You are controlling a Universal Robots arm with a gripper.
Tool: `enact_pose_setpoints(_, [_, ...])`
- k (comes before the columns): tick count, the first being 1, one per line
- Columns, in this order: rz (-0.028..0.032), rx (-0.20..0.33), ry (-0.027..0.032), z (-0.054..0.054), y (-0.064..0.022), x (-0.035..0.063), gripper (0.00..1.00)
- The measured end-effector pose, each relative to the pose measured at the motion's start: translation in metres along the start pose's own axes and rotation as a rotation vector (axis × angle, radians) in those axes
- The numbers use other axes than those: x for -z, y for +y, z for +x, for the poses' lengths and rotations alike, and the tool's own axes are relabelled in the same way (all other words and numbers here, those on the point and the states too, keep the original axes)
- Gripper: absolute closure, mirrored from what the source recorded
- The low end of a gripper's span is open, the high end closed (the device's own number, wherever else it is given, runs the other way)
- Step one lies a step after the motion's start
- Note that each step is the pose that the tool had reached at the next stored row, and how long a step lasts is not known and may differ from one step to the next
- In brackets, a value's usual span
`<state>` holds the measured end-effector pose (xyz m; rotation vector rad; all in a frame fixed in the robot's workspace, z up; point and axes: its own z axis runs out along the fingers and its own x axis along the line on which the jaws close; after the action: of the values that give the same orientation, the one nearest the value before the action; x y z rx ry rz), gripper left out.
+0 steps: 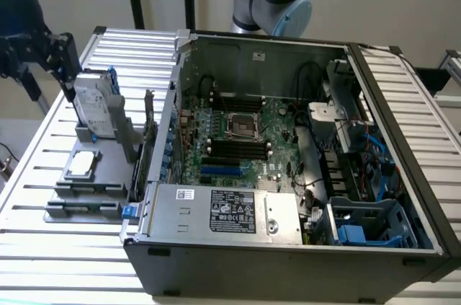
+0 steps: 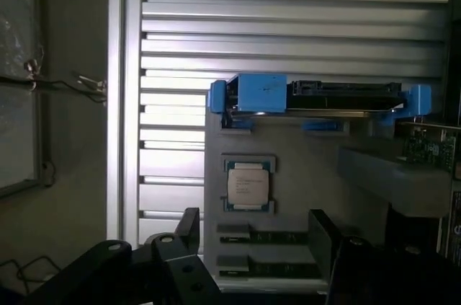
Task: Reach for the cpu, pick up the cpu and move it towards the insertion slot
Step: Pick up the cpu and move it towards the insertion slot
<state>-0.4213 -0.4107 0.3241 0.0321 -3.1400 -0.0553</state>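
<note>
The cpu (image 1: 83, 163) is a small square silver chip lying flat in a grey holder (image 1: 108, 191) on the slatted table, at the exterior view's left of the computer case. In the wrist view the cpu (image 2: 248, 184) lies in its recess, just beyond the two dark fingers (image 2: 322, 239). My gripper (image 1: 66, 78) hangs above and behind the holder, near the upright hard drive, well clear of the chip. The gripper (image 2: 256, 236) is open and holds nothing. The insertion slot (image 1: 243, 126), a shiny metal frame with a dark centre, sits on the green board inside the open case.
An upright silver hard drive with blue clips (image 1: 94, 107) stands in the holder behind the chip; it appears again as the hard drive (image 2: 317, 96). An upright expansion card (image 1: 148, 143) and the case wall (image 1: 173, 103) stand between holder and socket. Black memory slots (image 1: 238, 148) flank the socket.
</note>
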Motion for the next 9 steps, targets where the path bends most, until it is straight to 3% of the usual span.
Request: enact_pose_setpoints(9, [0.0000, 0.000, 0.0000, 0.000, -0.0024, -0.0163, 0.29])
